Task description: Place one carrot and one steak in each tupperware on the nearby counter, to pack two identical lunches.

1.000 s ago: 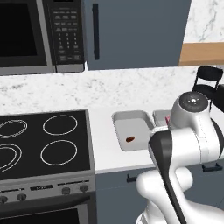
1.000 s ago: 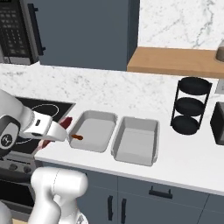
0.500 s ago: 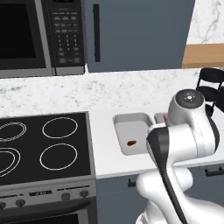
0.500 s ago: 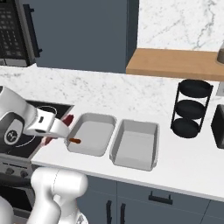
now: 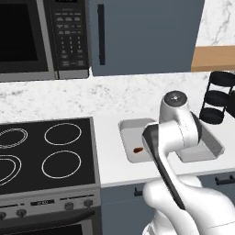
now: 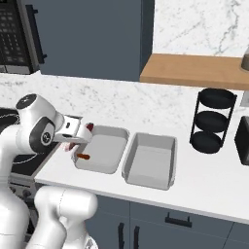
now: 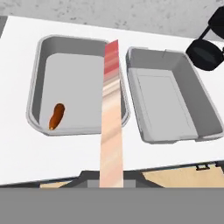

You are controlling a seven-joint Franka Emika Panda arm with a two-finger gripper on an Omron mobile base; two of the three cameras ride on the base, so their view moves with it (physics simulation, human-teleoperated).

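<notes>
Two light-grey tupperware trays stand side by side on the white counter (image 6: 209,180). The left tupperware (image 7: 76,65) (image 6: 104,151) (image 5: 128,133) holds one small orange carrot (image 7: 56,116) (image 6: 82,156) (image 5: 137,150) near its front left corner. Nothing lies in the right tupperware (image 7: 166,98) (image 6: 151,160); in the left base view my arm partly covers it. My gripper (image 6: 80,137) is shut on a long flat steak (image 7: 111,109), red at its far end and pale pink nearer the hand. It hangs high above the trays, around the gap between them. In the hand view the steak's far end reaches over the rims between the two trays.
A black three-tier rack (image 6: 211,121) (image 5: 218,96) stands right of the trays. The black stove top (image 5: 46,151) lies left of them, with a microwave (image 5: 41,36) above it. A wooden shelf (image 6: 194,70) hangs on the marble wall. Dark drawers run below the counter edge.
My gripper has carried the steak forward, toward the wall, above the trays. Both base views have shifted slightly. The carrot has stayed put.
</notes>
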